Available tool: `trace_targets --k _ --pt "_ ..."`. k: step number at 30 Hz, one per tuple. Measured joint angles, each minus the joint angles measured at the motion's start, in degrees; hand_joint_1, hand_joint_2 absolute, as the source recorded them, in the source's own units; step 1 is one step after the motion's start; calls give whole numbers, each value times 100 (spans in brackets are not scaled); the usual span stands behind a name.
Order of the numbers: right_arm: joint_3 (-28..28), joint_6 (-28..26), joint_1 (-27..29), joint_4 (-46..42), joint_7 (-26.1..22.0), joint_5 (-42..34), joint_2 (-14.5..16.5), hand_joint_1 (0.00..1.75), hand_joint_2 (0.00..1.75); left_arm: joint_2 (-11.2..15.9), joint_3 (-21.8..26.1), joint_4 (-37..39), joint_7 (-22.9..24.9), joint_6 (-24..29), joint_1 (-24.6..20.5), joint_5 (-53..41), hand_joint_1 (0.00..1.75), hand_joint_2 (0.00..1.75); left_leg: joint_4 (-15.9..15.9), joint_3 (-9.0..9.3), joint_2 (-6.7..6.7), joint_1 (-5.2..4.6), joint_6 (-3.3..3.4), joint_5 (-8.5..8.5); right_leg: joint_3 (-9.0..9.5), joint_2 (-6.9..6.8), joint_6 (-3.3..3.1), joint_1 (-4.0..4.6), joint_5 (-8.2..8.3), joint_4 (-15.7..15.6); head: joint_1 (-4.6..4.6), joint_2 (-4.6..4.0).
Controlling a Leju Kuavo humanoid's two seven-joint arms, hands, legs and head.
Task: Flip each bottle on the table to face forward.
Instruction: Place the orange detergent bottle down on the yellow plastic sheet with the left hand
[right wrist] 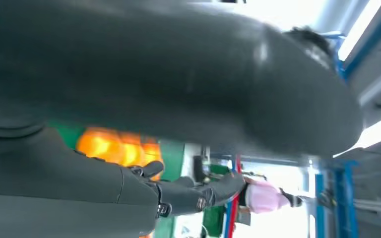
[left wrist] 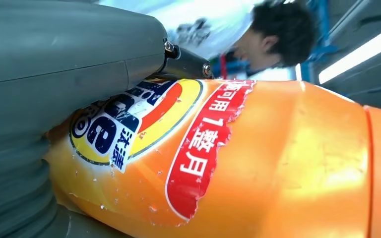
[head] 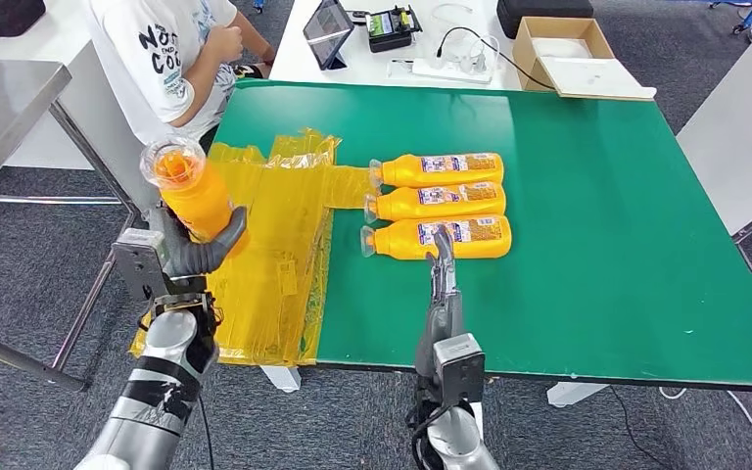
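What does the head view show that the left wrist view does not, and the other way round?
Head view alone: the green table, three orange bottles lying in a row on it, the yellow plastic sheet, the right hand raised well above the table, and the raised bottle's cap end. Left wrist view alone: the label's print up close, a red banner and a round blue-and-yellow logo, with torn edges. Both: the left hand gripping the held orange bottle, and a person beyond.

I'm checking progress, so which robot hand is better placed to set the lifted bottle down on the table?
The left robot hand: it already holds the lifted bottle. The right robot hand holds nothing, raised above the table.
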Motion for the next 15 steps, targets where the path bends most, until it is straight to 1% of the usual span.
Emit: trace_targets --k 2,4,6,7,9,11,15 --pt "14 -211 34 -257 -3 -84 -10 0 175 32 10 227 96 489 -181 -849 175 175 0 0 -2 0 1 1 0 -1 0 0 0 0 1 0" --pt "53 -416 40 -508 -7 -142 -24 0 175 85 -15 638 301 980 -448 -1916 175 175 1 0 -2 -1 1 2 1 -1 0 0 1 0 1 0" --pt "109 -540 35 -694 -8 -128 -33 0 175 143 -85 1145 578 1294 -758 -2906 175 175 1 1 -1 -1 1 2 1 0 1 0 2 0 1 0" --pt "142 -573 30 -760 -8 -104 -36 0 175 177 -139 1420 748 1365 -915 -3363 175 175 1 1 -1 0 1 2 1 0 1 0 2 0 1 0" --pt "205 -595 9 -843 -8 -63 -36 0 175 252 -274 1969 1118 1337 -1228 -4155 175 175 1 2 0 0 0 4 1 1 1 0 3 1 1 0" --pt "247 -577 -11 -883 -8 -54 -36 0 175 333 -434 2459 1431 1151 -1482 -4743 175 175 1 3 0 0 -2 6 0 1 0 0 3 2 0 0" --pt "285 -451 -23 -908 -8 -64 -36 0 175 492 -731 3222 1737 545 -1816 -5467 175 175 1 2 2 0 -3 6 0 3 1 0 3 4 1 0"
